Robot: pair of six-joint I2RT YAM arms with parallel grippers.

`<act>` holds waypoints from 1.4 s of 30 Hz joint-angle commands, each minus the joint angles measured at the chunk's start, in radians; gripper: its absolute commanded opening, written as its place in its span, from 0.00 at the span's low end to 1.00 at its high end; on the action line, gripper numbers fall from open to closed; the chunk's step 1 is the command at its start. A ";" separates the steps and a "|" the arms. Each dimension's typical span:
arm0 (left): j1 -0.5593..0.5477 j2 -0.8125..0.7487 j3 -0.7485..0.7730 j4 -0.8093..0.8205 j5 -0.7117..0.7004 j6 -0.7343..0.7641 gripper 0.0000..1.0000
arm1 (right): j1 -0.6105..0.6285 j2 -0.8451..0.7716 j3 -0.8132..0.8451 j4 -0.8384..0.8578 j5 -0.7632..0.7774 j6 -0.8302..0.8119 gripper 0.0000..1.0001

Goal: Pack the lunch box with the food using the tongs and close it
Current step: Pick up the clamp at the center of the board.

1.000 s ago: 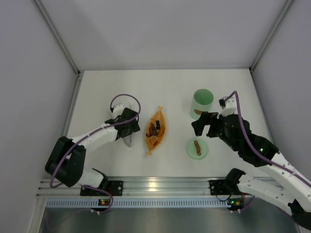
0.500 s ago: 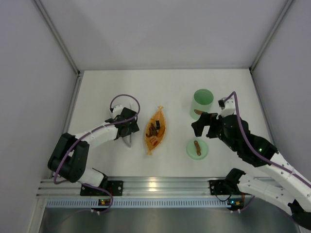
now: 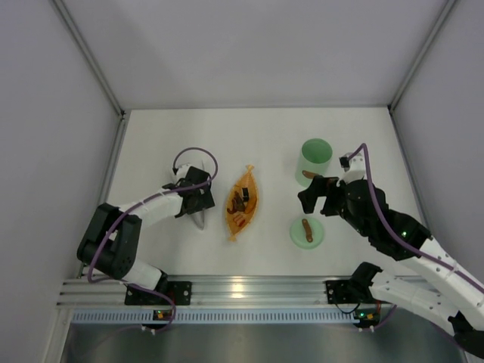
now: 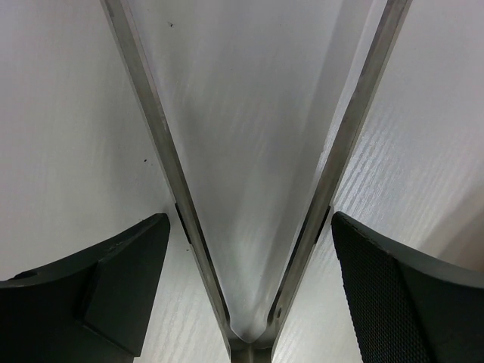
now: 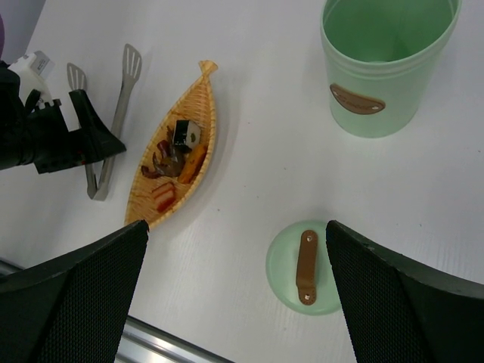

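The silver tongs (image 4: 170, 159) lie flat on the table left of the tray, also seen as tongs (image 3: 200, 220) and tongs (image 5: 115, 128). My left gripper (image 4: 249, 227) is open and low over them. One finger stands just outside each arm near the V joint. The gripper (image 3: 193, 203) covers most of the tongs from above. The mint lunch box (image 3: 315, 160) stands upright and open; the lunch box (image 5: 386, 68) shows nothing inside. The food (image 5: 175, 151) lies in the orange tray (image 3: 243, 204). My right gripper (image 5: 238, 227) hangs open above the table, holding nothing.
The flat green lid (image 5: 306, 265) with a brown strap lies in front of the lunch box, under my right gripper (image 3: 316, 195). The orange tray (image 5: 193, 102) lies between the two arms. White walls close off the table's back and sides.
My left gripper has shifted slightly left and down onto the tongs, and its jaws have narrowed a little. The right arm has not moved.
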 commanded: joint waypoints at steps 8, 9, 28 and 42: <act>0.002 -0.004 -0.005 0.033 0.005 -0.041 0.83 | 0.010 -0.028 -0.019 0.015 0.021 0.016 0.99; 0.002 -0.006 -0.005 0.032 0.000 -0.050 0.82 | 0.010 -0.030 -0.022 0.017 0.022 0.016 0.99; -0.100 -0.161 0.061 -0.099 -0.107 -0.107 0.55 | 0.010 -0.046 -0.032 0.023 0.006 0.019 1.00; -0.218 -0.324 0.192 -0.326 -0.184 -0.118 0.56 | 0.012 -0.045 -0.028 0.026 0.001 0.022 0.99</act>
